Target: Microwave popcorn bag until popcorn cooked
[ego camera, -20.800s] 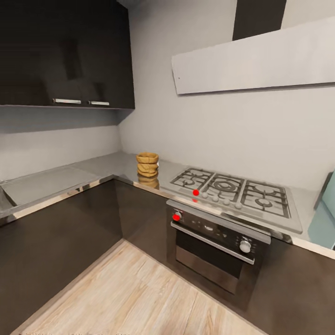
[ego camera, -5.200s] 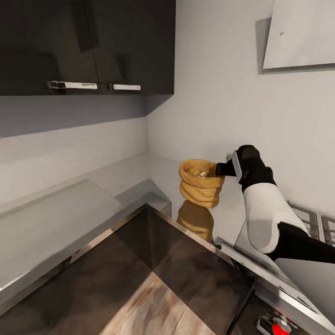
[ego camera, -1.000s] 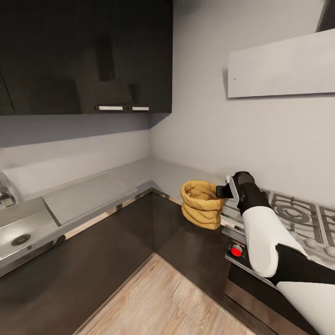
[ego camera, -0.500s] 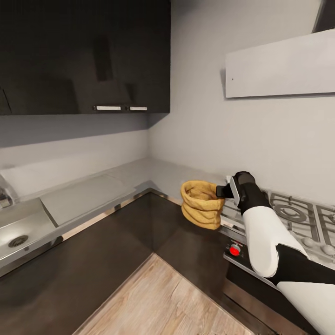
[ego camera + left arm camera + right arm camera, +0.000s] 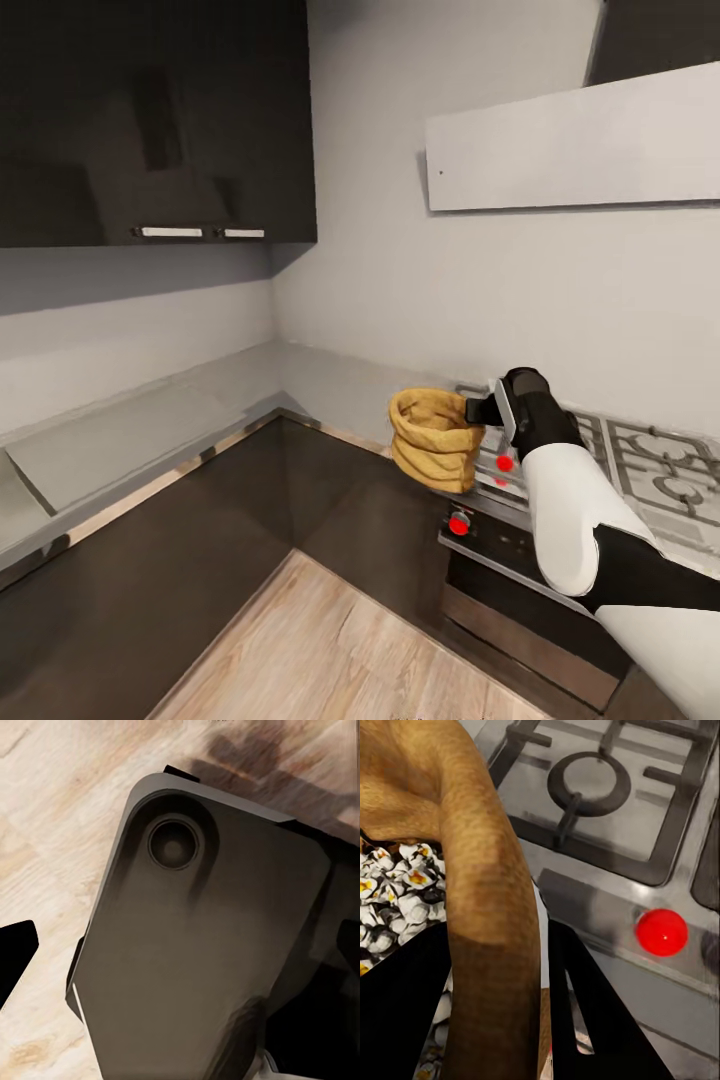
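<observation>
Right now the right gripper (image 5: 478, 409) is clamped on the rolled rim of the popcorn bag (image 5: 434, 438) — one finger inside, one outside, seen clearly in the right wrist view where the black fingers (image 5: 585, 1020) straddle the bag wall (image 5: 484, 907). Bag hangs upright in the air, off the countertop (image 5: 130, 435), in front of the near left edge of the gas hob (image 5: 640, 470) and above the dark cabinet fronts. Popcorn (image 5: 394, 900) sits inside the bag, white and yellow puffed bits. One red knob on the steel oven front below; another red knob (image 5: 661, 932) at the hob edge. Left wrist view looks down at a dark robot part (image 5: 202, 960) over the wood floor (image 5: 45, 817) — left claw's state cannot be told.
</observation>
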Tool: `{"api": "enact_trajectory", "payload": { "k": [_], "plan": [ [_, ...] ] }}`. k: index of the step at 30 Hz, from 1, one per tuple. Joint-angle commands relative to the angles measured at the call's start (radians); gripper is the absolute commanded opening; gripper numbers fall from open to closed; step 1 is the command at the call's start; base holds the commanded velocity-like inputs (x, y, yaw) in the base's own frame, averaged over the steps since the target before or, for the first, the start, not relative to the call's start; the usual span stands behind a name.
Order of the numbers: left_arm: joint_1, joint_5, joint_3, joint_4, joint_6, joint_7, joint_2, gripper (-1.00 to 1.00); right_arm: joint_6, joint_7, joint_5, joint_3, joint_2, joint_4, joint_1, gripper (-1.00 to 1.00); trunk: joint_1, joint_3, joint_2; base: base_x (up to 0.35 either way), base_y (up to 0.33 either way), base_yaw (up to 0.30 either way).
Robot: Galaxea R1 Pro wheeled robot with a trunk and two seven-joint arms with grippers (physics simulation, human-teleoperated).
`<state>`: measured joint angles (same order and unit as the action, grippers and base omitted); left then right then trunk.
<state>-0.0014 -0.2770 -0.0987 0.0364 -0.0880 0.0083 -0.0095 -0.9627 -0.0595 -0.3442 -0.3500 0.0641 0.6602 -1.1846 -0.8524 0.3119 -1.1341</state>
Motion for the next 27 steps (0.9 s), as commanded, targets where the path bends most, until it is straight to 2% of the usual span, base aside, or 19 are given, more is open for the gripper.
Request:
{"api": "enact_trajectory", "payload": {
  "k": [1,4,10,27],
  "plan": [
    [0.0,0.001,-0.008,0.0,-0.002,0.001,-0.001,1.0,-0.002,-0.007,-0.009,-0.006,0.001,0.001,-0.001,-1.0,0.0,0.001,-0.001,-0.076,0.0,-0.292],
    [0.0,0.001,-0.01,0.0,-0.002,0.001,-0.002,1.0,-0.003,-0.008,-0.009,-0.006,-0.003,0.002,-0.001,-1.0,0.0,0.001,-0.001,-0.249,0.0,-0.227],
    [0.0,0.001,-0.01,0.0,-0.001,0.001,-0.003,1.0,-0.002,-0.009,-0.007,-0.006,-0.017,0.001,-0.001,-1.0,0.0,0.001,-0.001,-0.326,0.041,-0.029],
    [0.0,0.001,-0.01,0.0,-0.001,0.001,-0.001,1.0,-0.002,-0.011,-0.012,-0.005,-0.018,-0.002,-0.001,-1.0,0.0,0.001,-0.001,-0.334,0.082,0.0]
  ]
}}
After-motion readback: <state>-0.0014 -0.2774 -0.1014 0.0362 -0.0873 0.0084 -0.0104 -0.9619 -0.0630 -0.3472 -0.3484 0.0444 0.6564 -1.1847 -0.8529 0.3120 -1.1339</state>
